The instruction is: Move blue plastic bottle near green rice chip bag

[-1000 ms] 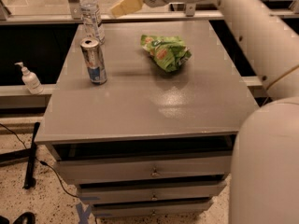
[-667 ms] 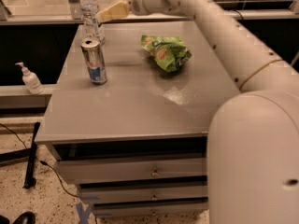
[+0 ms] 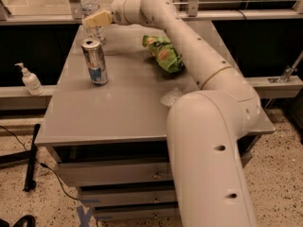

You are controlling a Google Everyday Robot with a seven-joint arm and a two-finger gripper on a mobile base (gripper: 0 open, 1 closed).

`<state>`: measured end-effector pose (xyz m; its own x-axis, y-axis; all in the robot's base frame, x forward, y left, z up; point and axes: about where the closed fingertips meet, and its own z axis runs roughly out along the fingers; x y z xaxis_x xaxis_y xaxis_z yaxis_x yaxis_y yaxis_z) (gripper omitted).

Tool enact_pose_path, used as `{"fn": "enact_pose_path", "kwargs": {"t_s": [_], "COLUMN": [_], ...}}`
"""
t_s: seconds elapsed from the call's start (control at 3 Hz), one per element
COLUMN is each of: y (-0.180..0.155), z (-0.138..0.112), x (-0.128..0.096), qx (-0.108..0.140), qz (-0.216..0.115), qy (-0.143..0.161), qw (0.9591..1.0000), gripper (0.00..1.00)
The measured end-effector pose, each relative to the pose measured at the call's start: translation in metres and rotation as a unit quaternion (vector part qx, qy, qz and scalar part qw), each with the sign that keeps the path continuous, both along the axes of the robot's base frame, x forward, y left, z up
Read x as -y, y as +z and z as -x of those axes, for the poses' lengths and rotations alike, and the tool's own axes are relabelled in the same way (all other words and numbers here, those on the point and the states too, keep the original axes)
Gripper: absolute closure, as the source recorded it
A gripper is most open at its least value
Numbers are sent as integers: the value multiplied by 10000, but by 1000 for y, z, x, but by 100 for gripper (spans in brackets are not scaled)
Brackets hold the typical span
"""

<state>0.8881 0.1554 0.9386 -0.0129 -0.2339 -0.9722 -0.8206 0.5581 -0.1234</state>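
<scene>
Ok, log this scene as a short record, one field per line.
surface: grey table
blue plastic bottle: upright, back left corner
gripper: in front of the bottle's middle; contact unclear
drink can: upright, in front of the bottle
green rice chip bag: lying at back centre, apart from the bottle
pump bottle: on the ledge left of the table
</scene>
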Motion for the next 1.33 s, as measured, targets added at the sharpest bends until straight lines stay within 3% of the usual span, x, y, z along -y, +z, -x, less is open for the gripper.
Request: {"fn": "enact_pose_path", "kwargs": {"t_s": [0.33,0.67,1.33], "y": [-4,-5,19], "z": [-13,-18,-3], "x": [-31,-38,-9], "qx": [24,3,34], "qz": [-178,-226,-186], "qy": [162,214,145], "qw": [9997,9995,9997], "gripper": [19,41,87]}}
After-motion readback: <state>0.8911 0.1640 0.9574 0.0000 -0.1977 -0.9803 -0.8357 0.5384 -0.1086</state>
